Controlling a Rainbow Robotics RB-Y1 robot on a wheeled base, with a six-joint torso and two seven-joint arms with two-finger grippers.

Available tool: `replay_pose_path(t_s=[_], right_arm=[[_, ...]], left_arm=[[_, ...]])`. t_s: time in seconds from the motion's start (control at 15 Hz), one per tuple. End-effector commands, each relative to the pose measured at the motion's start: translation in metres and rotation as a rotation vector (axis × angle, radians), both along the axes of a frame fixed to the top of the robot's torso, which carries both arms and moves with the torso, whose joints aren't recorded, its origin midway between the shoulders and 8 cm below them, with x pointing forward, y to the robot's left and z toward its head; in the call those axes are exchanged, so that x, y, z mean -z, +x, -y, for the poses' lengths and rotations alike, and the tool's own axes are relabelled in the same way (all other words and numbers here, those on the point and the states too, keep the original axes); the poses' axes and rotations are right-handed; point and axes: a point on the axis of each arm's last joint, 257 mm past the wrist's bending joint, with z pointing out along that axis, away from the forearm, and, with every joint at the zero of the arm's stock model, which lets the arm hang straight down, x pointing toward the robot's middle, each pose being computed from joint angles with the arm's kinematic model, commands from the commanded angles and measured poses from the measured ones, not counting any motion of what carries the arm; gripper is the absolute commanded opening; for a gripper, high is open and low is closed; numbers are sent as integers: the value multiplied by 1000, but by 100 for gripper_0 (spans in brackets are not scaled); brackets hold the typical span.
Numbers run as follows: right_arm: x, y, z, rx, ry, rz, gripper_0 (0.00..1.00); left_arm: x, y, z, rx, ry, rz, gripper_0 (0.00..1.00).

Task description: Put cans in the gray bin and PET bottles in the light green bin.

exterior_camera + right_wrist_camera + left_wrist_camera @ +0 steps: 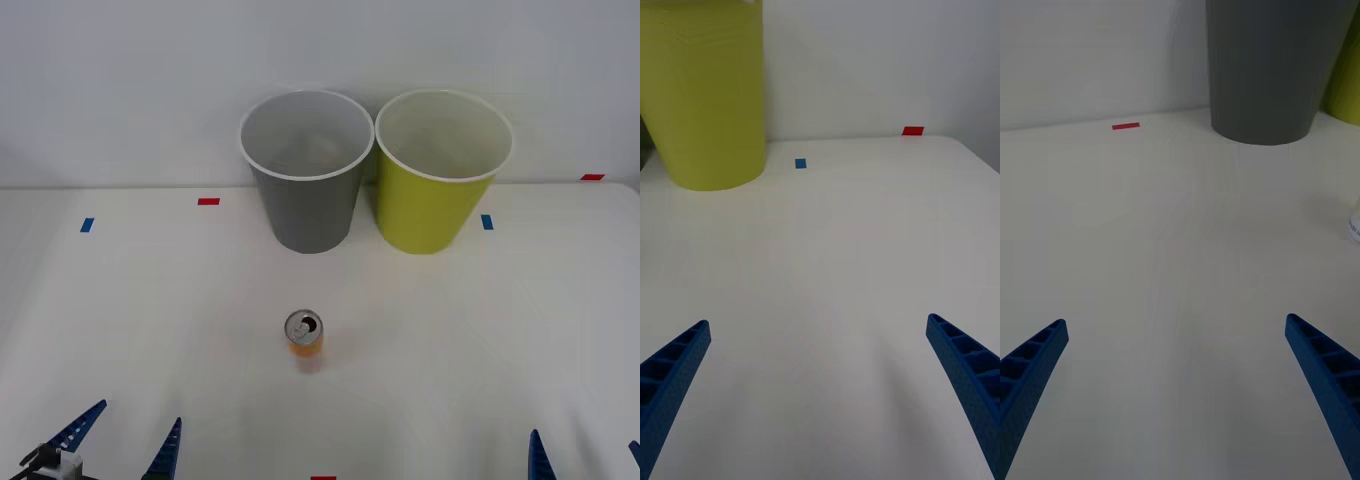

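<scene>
A small orange can with a silver top stands upright on the white table, in front of the gray bin. The yellow-green bin stands right beside the gray one at the back. A sliver of the can shows at the edge of the left wrist view, with the gray bin beyond it. My left gripper is open at the near left edge, well short of the can. At the near right edge my right gripper is open, facing the yellow-green bin. No PET bottles are in view.
The white table meets a white wall right behind the bins. Small red tape marks and blue tape marks lie flat on the table. Both bins look hollow with pale insides.
</scene>
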Motion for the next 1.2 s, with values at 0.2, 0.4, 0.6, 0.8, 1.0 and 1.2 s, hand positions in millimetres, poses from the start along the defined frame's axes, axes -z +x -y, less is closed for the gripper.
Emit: replay_pose_path(t_s=[0.2,0.4,0.6,0.8,1.0,1.2], right_arm=[[0,0,0,0,0,0,100],[0,0,0,0,0,0,100],[0,0,0,0,0,0,100],[0,0,0,0,0,0,100],[0,0,0,0,0,0,100],[0,0,0,0,0,0,100]], left_arm=[[0,0,0,0,0,0,100],[0,0,0,0,0,0,100],[0,0,0,0,0,0,100],[0,0,0,0,0,0,100],[0,0,0,0,0,0,100],[21,-4,3,-9,-11,-42,100]])
